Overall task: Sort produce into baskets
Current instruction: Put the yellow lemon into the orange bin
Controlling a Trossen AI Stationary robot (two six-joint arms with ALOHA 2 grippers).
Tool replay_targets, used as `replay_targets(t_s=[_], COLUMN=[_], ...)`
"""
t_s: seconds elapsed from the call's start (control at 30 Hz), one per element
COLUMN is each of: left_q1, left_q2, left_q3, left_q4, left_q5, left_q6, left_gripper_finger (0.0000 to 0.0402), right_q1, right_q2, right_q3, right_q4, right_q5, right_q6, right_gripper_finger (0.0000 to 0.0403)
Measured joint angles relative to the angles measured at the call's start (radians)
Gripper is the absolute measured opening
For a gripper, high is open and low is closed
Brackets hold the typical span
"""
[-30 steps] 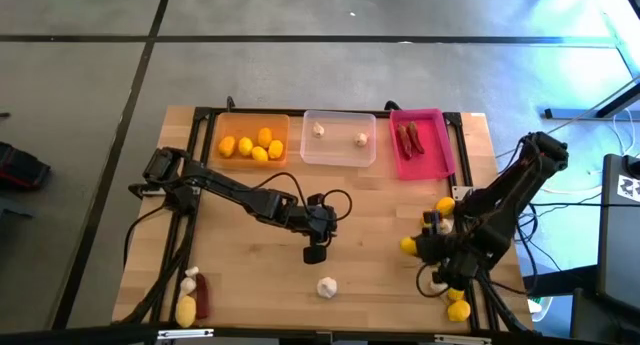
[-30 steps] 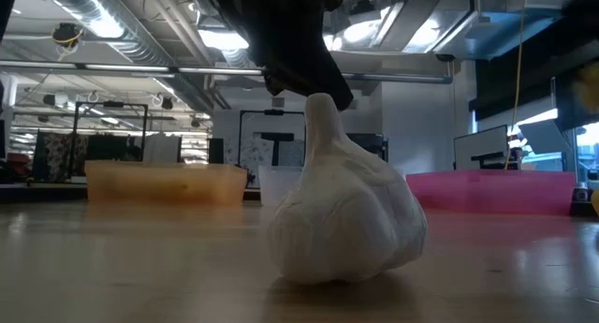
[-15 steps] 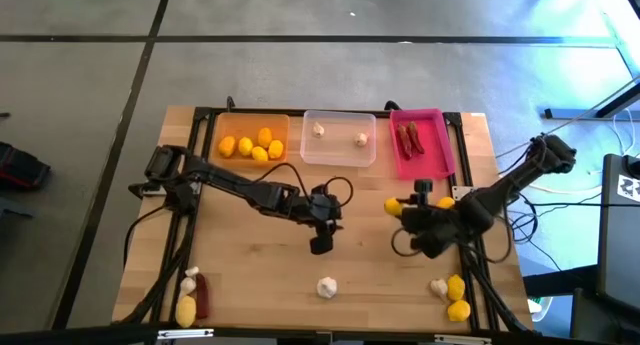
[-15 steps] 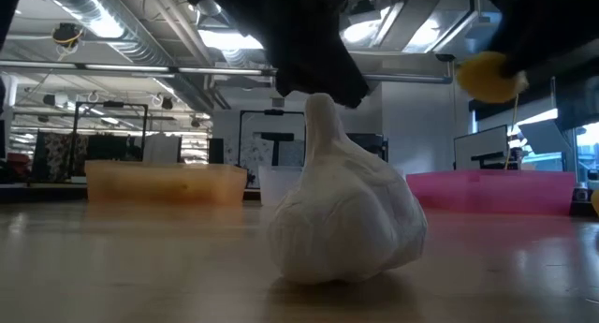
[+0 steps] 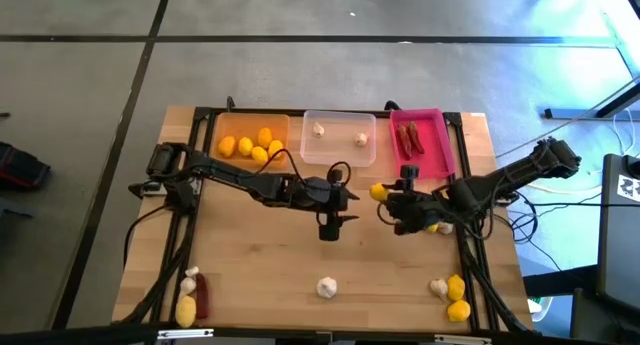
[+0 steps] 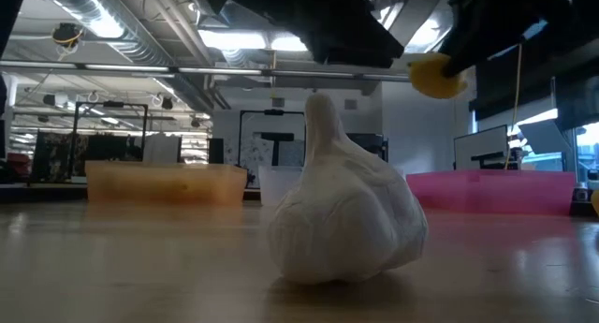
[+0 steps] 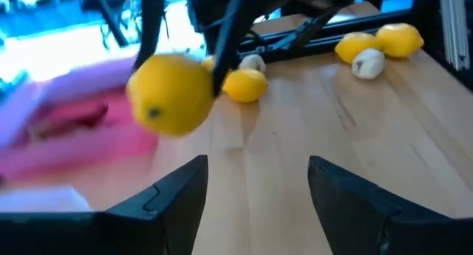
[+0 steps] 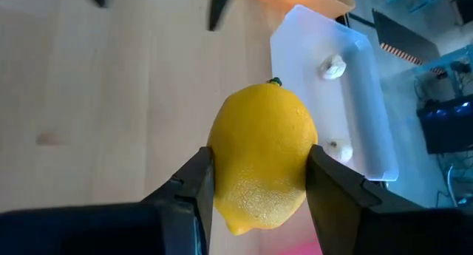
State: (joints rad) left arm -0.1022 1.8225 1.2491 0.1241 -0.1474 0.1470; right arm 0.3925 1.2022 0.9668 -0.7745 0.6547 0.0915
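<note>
Lying lengthwise between the right gripper's (image 5: pixel 385 195) closed fingers, stem tip pointing away from the wrist, the pebbled oval lemon (image 8: pixel 262 166) hangs above bare wood near the clear tray (image 5: pixel 339 138), left gripper (image 5: pixel 329 231) open alongside.

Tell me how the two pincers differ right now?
The right pincer is shut on a lemon, carried above the table; the left pincer is open and holds nothing. In the high view the right pincer sits nearer the pink tray, while the left pincer hangs mid-table, beyond the garlic. Both are dark, two-fingered, and clear of the trays.
</note>
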Motion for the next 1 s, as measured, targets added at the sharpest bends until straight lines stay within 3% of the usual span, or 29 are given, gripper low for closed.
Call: replay_targets(t_s=[0.1, 0.43, 1.0], left_q1=[-0.002, -0.005, -0.016], left_q2=[0.000, 0.000, -0.001], left_q3=[0.000, 0.000, 0.000], left_q4=[0.010, 0.084, 0.082], left_q5=[-0.007, -0.014, -0.016], left_q6=[0.123, 0.551, 0.698], left_gripper_finger=[0.0230, 0.0230, 0.0231], right_q1=[-0.040, -0.137, -0.180], right_q2=[0.000, 0.000, -0.003], right_q3=[0.000, 0.000, 0.000], right_q4=[0.013, 0.159, 0.293], right_q5=[-0.056, -0.386, -0.554], right_q6=[-0.015, -0.056, -0.127], right_gripper_finger=[0.0154, 0.0154, 0.0154])
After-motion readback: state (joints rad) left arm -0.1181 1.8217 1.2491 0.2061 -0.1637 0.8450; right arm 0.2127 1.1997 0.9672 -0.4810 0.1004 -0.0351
